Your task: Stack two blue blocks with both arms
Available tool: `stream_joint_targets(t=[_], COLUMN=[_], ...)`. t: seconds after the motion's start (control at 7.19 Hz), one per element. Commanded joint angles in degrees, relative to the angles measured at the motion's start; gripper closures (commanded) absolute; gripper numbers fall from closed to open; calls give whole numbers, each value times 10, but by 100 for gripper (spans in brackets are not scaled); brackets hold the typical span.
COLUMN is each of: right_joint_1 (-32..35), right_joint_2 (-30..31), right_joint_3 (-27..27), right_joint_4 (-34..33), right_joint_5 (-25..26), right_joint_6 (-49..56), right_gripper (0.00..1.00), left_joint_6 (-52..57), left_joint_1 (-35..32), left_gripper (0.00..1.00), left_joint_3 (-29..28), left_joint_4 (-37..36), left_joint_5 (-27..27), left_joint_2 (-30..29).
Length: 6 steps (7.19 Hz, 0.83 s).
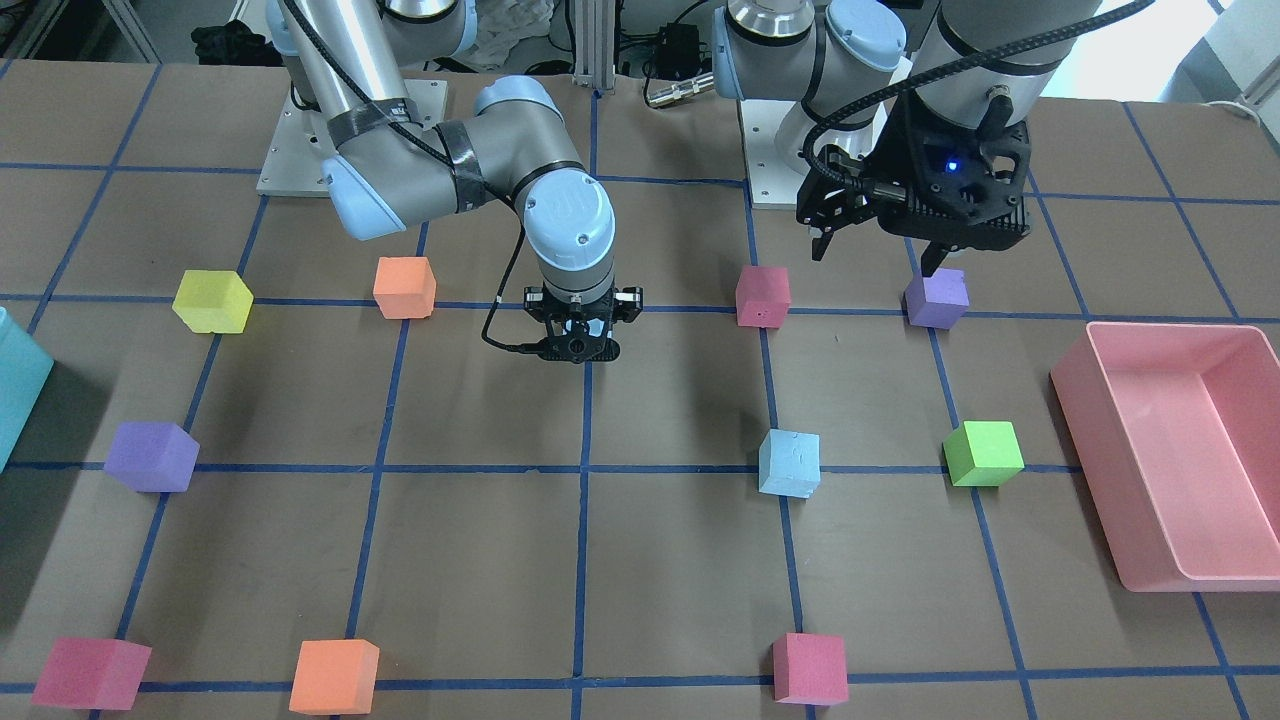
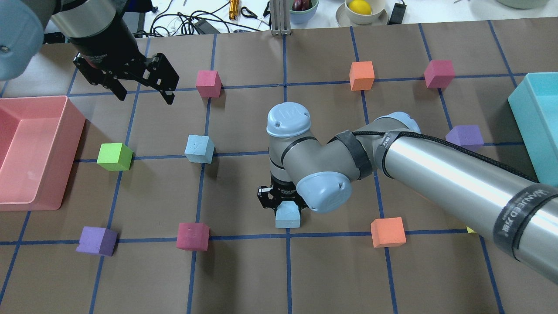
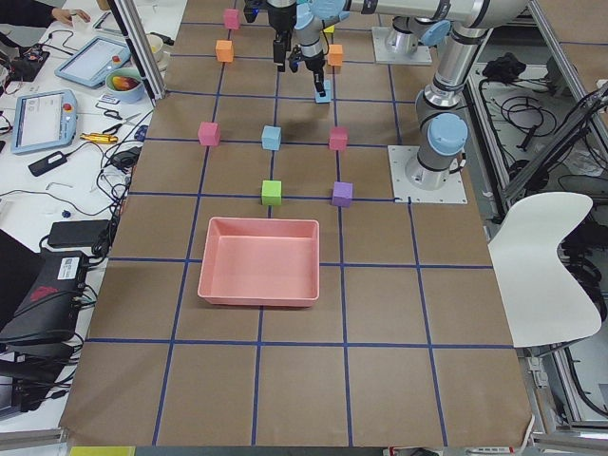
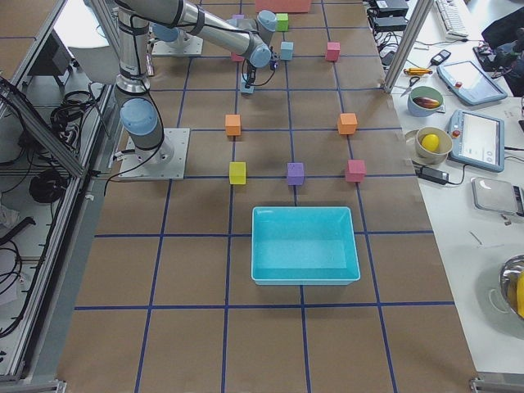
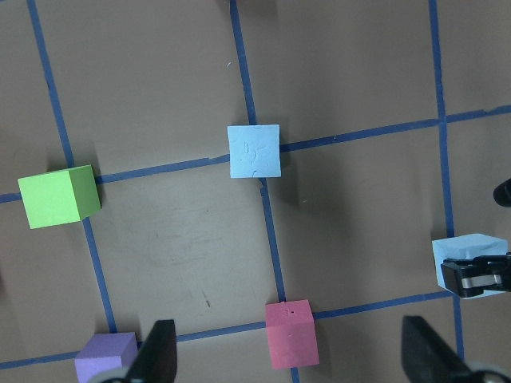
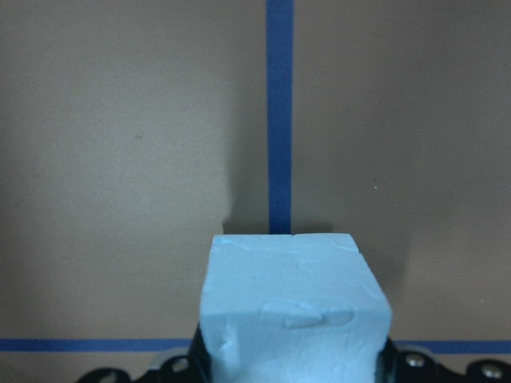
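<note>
One pale blue block [image 2: 199, 148] sits on the table on a blue grid line; it also shows in the front view [image 1: 789, 463] and in the left wrist view [image 5: 254, 151]. My right gripper [image 2: 285, 208] is shut on the second blue block [image 2: 287, 216] near the table's middle, low over the surface; I cannot tell if it touches the table. This block fills the bottom of the right wrist view [image 6: 291, 311]. My left gripper [image 2: 144, 93] is open and empty, hovering beyond the free block, fingers spread [image 5: 156, 355].
A pink bin [image 2: 72, 152] stands at the left, a teal bin [image 2: 523, 126] at the right. Near the free blue block are a green cube [image 2: 114, 156], pink cubes [image 2: 192, 236] [image 2: 208, 83] and a purple cube [image 2: 96, 240]. Orange cubes [image 2: 388, 232] [image 2: 362, 75] lie to the right.
</note>
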<state>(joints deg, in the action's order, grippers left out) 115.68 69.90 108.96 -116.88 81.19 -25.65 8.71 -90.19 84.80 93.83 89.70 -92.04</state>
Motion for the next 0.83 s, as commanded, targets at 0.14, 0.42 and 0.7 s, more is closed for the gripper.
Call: stream_joint_targets(t=[0.14, 0.42, 0.7], right_joint_1=[1, 0, -17], right_joint_2=[1, 2, 17], right_joint_3=[10, 7, -10], right_joint_4=[-34, -34, -26], right_joint_5=[-1, 0, 4], right_joint_6=[-7, -7, -6], right_gripper=[35, 0, 0], left_joint_6=[-4, -3, 12], left_joint_1=[0, 0, 3], left_gripper=[0, 0, 0], left_joint_3=[4, 70, 136], left_joint_4=[-1, -74, -158], left_joint_5=[-2, -2, -2], left_joint_2=[-11, -12, -15])
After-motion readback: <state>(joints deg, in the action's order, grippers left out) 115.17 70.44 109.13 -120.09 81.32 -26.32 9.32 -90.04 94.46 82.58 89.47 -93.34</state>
